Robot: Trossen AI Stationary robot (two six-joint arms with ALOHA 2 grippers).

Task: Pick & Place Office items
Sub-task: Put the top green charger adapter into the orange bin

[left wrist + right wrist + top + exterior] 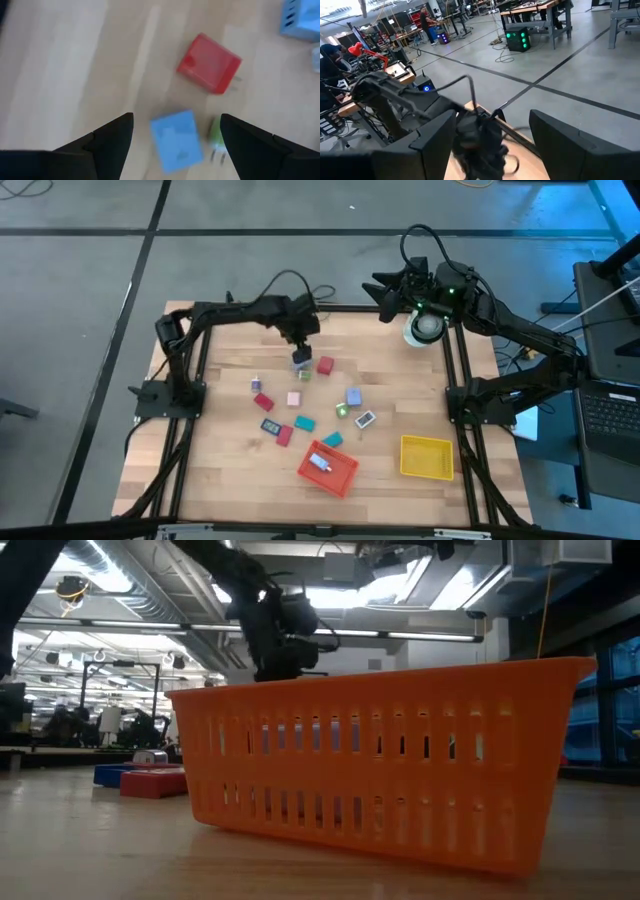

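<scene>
The office items are small blocks scattered over the middle of the wooden table. My left gripper hangs open over a light blue block, pointing steeply down, one finger on either side of it and clear of it. A small green piece lies right beside the blue block, and a red block lies just beyond. My right gripper stands open high over the far right edge, with nothing between its fingers.
More small blocks in pink, red, teal and blue lie nearer the front. An orange-red tray with one piece in it stands front centre, a yellow tray to its right. A white round object sits at the far right.
</scene>
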